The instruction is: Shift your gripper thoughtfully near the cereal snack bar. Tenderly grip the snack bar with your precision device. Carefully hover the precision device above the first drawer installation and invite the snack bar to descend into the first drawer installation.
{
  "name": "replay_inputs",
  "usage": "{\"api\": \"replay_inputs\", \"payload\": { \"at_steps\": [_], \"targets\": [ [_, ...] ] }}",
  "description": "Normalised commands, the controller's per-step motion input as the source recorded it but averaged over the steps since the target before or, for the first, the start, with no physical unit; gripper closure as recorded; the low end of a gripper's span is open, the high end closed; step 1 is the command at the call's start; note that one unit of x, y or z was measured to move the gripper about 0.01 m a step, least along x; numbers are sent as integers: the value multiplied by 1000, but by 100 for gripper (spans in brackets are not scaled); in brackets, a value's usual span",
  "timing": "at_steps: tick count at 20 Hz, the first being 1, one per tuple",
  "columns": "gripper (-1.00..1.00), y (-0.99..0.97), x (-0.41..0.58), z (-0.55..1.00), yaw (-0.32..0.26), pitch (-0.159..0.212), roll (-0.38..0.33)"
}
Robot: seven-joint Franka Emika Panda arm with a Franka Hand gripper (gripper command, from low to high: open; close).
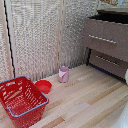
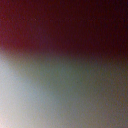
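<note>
A: Going from the exterior view's left, what is there?

B: A red basket [image 1: 22, 100] stands at the near left on the wooden floor [image 1: 90, 95]. Just beside it, toward the back, lies a small red bowl [image 1: 44, 86]. Then comes a pink cup [image 1: 63, 74], standing alone near the wall [image 1: 35, 35]. At the right is the cabinet [image 1: 107, 42], with the top drawer [image 1: 106, 37] above the lower drawer [image 1: 108, 62]. The top one seems pulled out a little, with a dark gap above its front.

A: And the snack bar?

B: It shows in neither view. It is not on the floor, and whether it lies in the top drawer cannot be seen from here.

A: The gripper?

B: Only a white sliver at the exterior view's right edge, which may be part of the arm. The wrist view is a blur of dark red over pale grey-green; no fingers can be made out. Whether they are spread, pressed together or pinching the bar cannot be told.

A: So how far along is the task?

B: Hard to judge. With the bar gone from the floor, it is probably either carried or already dropped.

A: Any writing?

B: None legible.
</note>
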Motion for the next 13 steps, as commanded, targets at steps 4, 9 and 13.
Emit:
{"api": "replay_inputs", "payload": {
  "at_steps": [4,9,13],
  "targets": [
    [-100,86,74,-113,-1,102,-117],
    [-100,155,223,166,-1,125,-99],
    [-100,289,218,259,-30,28,-82]
  ]
}}
